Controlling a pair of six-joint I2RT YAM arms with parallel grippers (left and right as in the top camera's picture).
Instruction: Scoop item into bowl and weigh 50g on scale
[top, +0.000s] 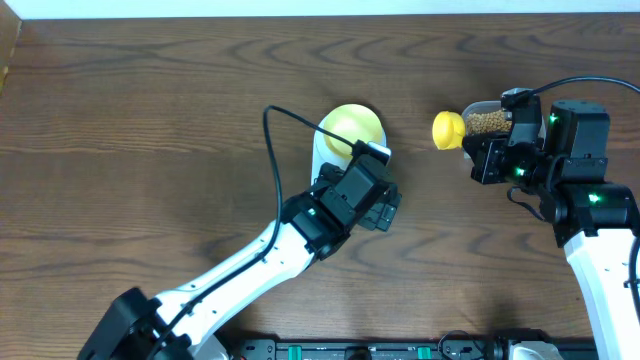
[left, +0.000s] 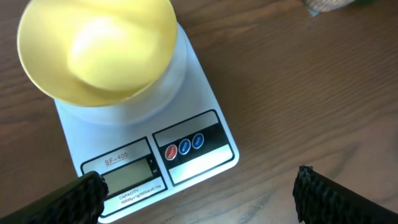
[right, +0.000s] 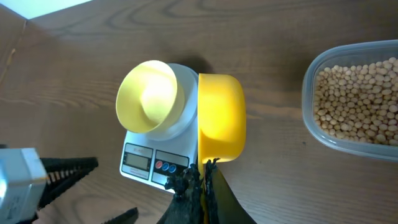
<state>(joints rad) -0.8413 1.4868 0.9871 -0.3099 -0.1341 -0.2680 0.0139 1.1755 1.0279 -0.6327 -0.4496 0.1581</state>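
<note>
The pale-yellow bowl (top: 352, 129) stands empty on the white scale (top: 324, 152) at mid table; both show in the left wrist view, bowl (left: 96, 46) and scale (left: 186, 93), and in the right wrist view, bowl (right: 147, 96) and scale (right: 177, 149). My left gripper (left: 198, 193) is open and empty, hovering at the scale's front edge. My right gripper (right: 204, 175) is shut on the handle of a bright yellow measuring spoon (right: 221, 118), held in the air between the scale and the tub. The spoon (top: 448, 129) looks empty. Tan beans (right: 357, 99) fill a clear tub.
The clear plastic tub (right: 311, 74) of beans sits right of the scale; in the overhead view the tub (top: 486, 120) is partly hidden by my right arm. A wooden tabletop (top: 150, 120) lies all around. The table's left edge shows at far left.
</note>
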